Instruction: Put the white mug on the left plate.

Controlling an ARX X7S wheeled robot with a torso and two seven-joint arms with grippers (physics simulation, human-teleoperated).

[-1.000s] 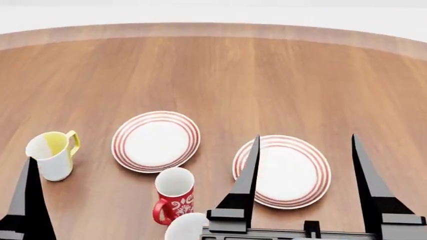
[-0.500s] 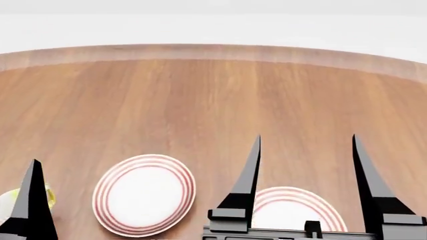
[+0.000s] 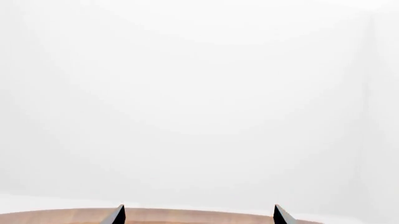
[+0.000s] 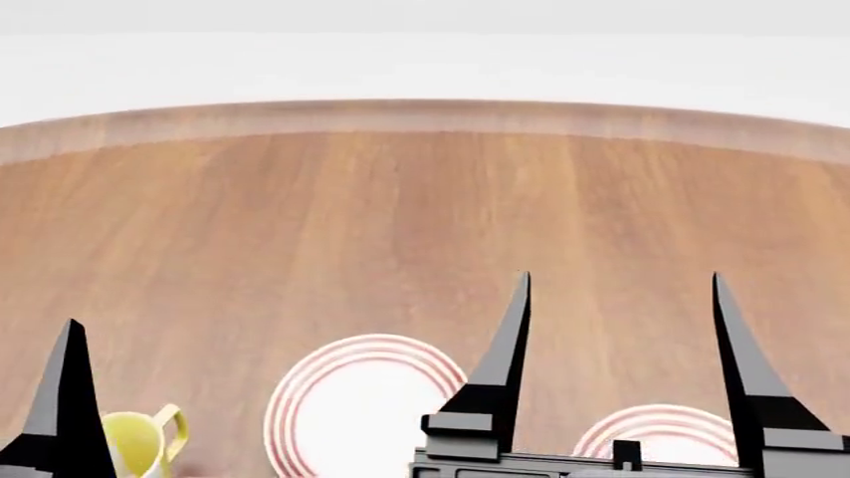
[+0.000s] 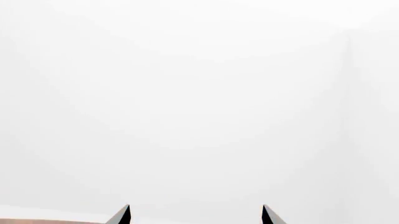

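While white mug is out of frame | left plate (image 4: 356, 418) near-left of open, empty right gripper (image 4: 620, 299) | left gripper (image 3: 198, 215) open

Simulated dining setup, wooden table (image 4: 398, 199), plate (image 4: 352, 413), blank white surroundings

— Surface?
— A round wooden table (image 4: 425, 219), grain running away from the robot, with a paler band along its far edge.

— What lies on it?
— Three items along the near edge of the head view. The left plate (image 4: 358, 413), white with red rings. A second matching plate (image 4: 664, 430) to its right, well apart. A yellow-lined mug (image 4: 139, 443) to the left, its handle turned toward the left plate.
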